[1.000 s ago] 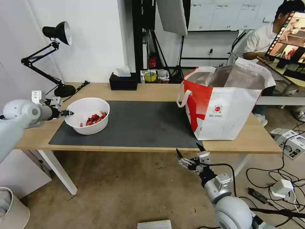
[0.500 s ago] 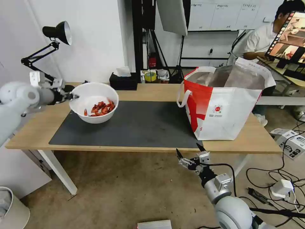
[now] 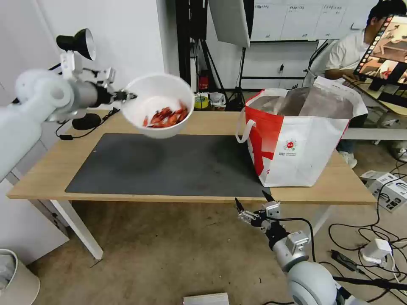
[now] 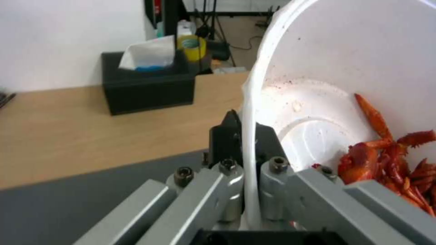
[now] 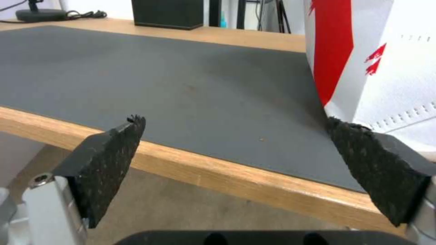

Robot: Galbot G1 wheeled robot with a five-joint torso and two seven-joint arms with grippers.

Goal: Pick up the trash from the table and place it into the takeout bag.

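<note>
The trash in view is a white round bowl [image 3: 159, 106] with red scraps [image 3: 166, 117], held in the air above the back of the table [image 3: 51, 169] and tilted. My left gripper [image 3: 125, 96] is shut on the bowl's rim; the left wrist view shows the rim [image 4: 250, 136] pinched between its fingers [image 4: 229, 143] and red scraps [image 4: 386, 160] inside. The takeout bag [image 3: 296, 144], white with a red panel, stands open on the table's right end. My right gripper [image 3: 253, 203] hangs open below the table's front edge, near the bag; its pads [image 5: 113, 146] stand wide apart.
A dark grey mat [image 3: 169, 165] covers the table's middle. A black tissue box [image 4: 145, 85] stands at the back edge and a black desk lamp [image 3: 78, 44] at the back left. Cables and boxes lie on the floor to the right.
My left gripper has lifted the bowl off the mat and carried it up and to the right, toward the bag. The right arm has not moved.
</note>
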